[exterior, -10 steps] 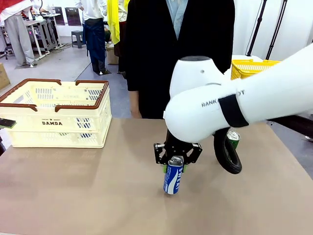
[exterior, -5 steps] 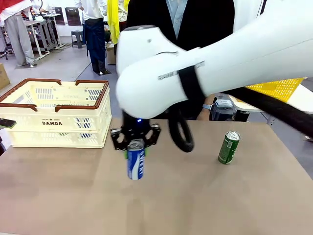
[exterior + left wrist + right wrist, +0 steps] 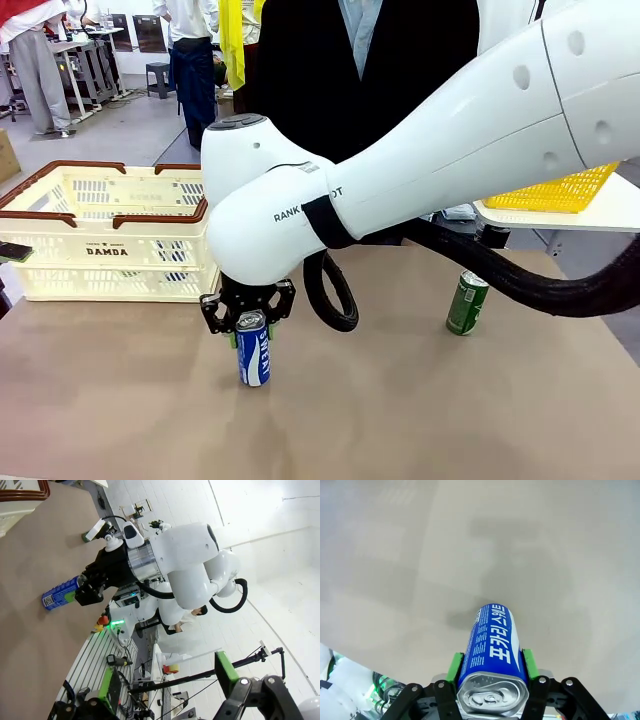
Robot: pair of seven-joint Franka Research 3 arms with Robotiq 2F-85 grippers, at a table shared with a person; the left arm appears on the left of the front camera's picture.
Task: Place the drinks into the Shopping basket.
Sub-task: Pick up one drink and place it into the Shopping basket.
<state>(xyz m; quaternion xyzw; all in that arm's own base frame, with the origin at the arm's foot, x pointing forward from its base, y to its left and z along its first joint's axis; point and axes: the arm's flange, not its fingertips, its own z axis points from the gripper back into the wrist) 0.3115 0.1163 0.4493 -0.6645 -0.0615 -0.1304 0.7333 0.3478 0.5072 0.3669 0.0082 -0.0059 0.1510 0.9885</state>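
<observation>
My right gripper (image 3: 248, 318) is shut on the top of a blue can with white lettering (image 3: 253, 352) and holds it upright on the table, a little right of the Shopping basket's front corner. The right wrist view looks down along the blue can (image 3: 492, 650), which sits between the green pads (image 3: 454, 664). The cream Shopping basket (image 3: 110, 230) with its brown rim stands at the left. A dark green can (image 3: 467, 300) stands upright at the right. My left gripper (image 3: 167, 680) is open and looks across at the blue can (image 3: 60, 592).
A person in a black jacket (image 3: 360, 90) stands at the far edge of the table. Behind, at the right, a yellow mesh basket (image 3: 560, 190) rests on a white side table. My right arm (image 3: 420, 190) spans the middle of the table.
My right arm has swung left across the table with the blue can, from the middle to beside the Shopping basket. The dark green can has not moved.
</observation>
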